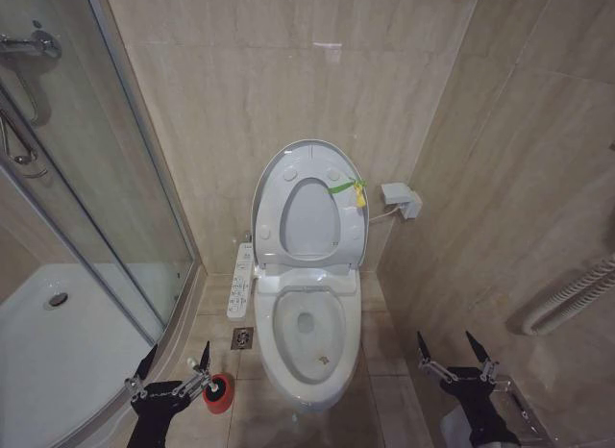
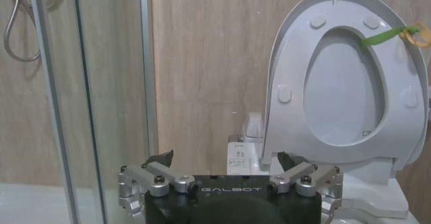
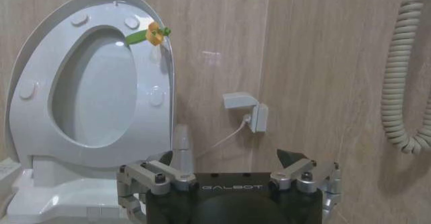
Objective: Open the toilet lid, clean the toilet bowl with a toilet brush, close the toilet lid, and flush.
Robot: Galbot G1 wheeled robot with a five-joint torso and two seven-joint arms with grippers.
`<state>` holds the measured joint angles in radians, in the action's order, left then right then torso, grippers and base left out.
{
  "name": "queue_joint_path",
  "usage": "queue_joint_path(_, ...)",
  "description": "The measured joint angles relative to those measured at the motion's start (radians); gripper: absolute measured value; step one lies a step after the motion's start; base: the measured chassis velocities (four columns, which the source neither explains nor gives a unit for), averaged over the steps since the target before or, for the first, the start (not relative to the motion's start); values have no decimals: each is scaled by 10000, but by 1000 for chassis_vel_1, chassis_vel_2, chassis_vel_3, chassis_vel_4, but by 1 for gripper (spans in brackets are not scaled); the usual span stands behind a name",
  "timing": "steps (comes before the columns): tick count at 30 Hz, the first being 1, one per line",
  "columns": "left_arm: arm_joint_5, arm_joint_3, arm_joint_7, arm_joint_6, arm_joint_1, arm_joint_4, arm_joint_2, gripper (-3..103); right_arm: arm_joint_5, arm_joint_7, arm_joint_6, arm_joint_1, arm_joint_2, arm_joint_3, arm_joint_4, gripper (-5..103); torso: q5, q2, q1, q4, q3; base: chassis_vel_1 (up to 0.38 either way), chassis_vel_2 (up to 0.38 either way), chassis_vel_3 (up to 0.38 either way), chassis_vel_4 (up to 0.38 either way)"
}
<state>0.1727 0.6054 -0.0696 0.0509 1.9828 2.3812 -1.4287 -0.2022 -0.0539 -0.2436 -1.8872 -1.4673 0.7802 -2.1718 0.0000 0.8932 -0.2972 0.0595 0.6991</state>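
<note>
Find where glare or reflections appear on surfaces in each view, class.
Head view: a bright highlight on the wall tile above the raised toilet lid; right wrist view: two light spots reflected high on the glossy wall; left wrist view: the shower glass shows faint vertical reflections.

The one word that reads clearly is the brand "GALBOT" — pale capitals on the black body of the left gripper point(image 2: 226, 164), at about 6 o'clock in the left wrist view, just below the gap between its spread fingers. The same "GALBOT" stands on the black body of the right gripper point(image 3: 228, 162), again near 6 o'clock in the right wrist view. The side control panel point(image 1: 240, 281) carries button markings — too small to read.
</note>
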Motion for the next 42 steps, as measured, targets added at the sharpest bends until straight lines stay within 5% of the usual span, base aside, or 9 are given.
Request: queue_joint_path(42, 0, 0, 0, 0, 0, 0, 0, 100, -6, 0, 0, 0, 0, 1, 1, 100, 0, 0, 0, 0, 0, 0, 0, 0, 0)
